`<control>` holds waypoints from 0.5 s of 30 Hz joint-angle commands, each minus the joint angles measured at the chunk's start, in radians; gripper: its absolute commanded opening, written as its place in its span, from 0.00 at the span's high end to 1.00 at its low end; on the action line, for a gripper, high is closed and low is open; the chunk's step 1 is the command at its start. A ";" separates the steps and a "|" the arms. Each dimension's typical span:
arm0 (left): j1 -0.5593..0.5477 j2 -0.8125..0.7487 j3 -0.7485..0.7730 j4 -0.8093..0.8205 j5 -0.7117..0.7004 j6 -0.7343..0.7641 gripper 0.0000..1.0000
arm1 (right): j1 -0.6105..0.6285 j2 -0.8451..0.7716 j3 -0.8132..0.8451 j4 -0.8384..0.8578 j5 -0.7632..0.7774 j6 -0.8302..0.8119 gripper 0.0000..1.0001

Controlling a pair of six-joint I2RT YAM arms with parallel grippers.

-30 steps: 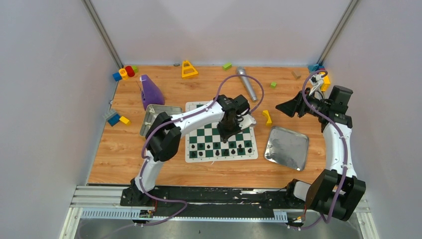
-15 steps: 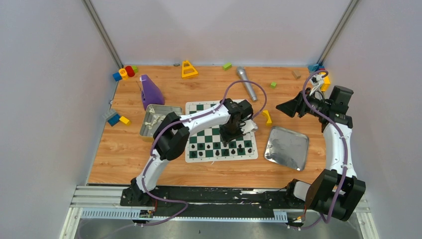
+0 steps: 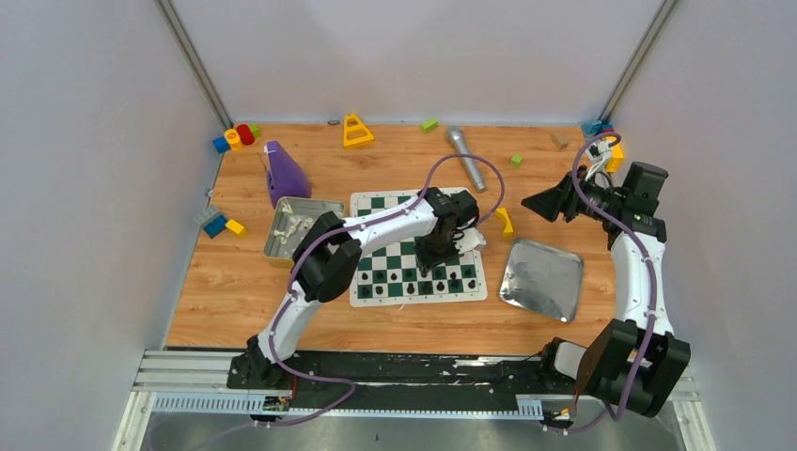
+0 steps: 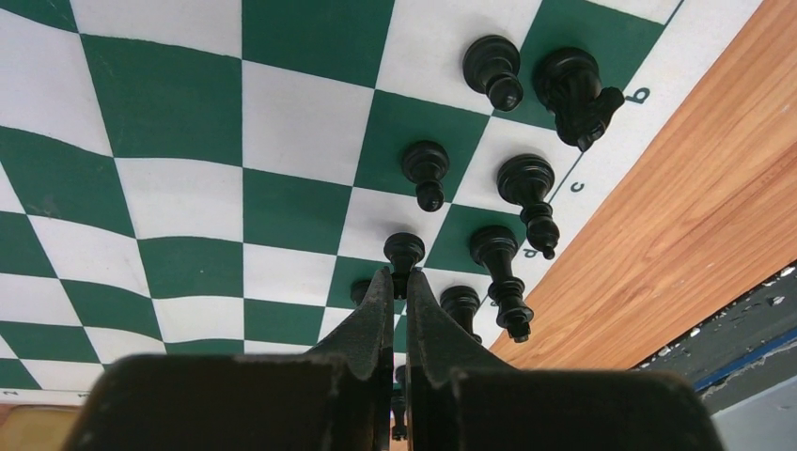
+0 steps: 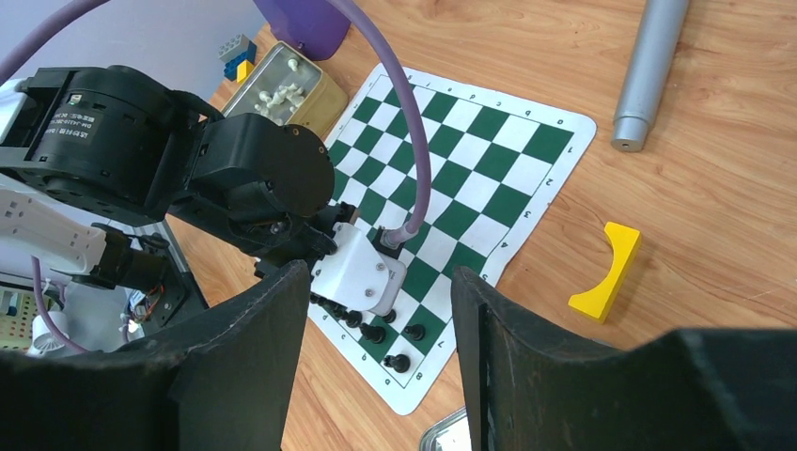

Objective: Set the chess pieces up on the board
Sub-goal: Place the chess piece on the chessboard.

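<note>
**Overhead view.** The board lies flat at mid-counter. The black pieces stand in two rows along its near edge. The white pieces lie heaped in a tin just off the board's left edge, and none shows on the squares left in view. I judge the black side well advanced and the white side not yet begun. The left tool points down over the black rows, at their right half. The right tool hangs raised near the counter's right edge, beyond an empty metal tray. It is probably parked there to stay out of the working arm's way.

**Left wrist view.** The jaws are practically together, with only a sliver between them and nothing visibly clamped. One pawn stands upright on its square right at the tips. I cannot tell whether they touch it. The pieces are glossy, narrow-based and closely spaced. I judge them easy to topple, which fits the steep approach from above.

**Right wrist view.** The jaws stand wide apart with nothing between them, looking down on the board. A yellow block lies off the board's right edge.
</note>
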 commanded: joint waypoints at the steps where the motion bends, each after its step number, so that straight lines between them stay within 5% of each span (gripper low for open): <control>1: -0.007 0.012 0.045 0.001 -0.009 0.006 0.93 | -0.008 -0.012 -0.009 0.005 -0.036 -0.029 0.42; 15: -0.008 0.022 0.031 0.014 -0.017 0.002 0.82 | -0.013 -0.011 -0.008 0.002 -0.045 -0.029 0.43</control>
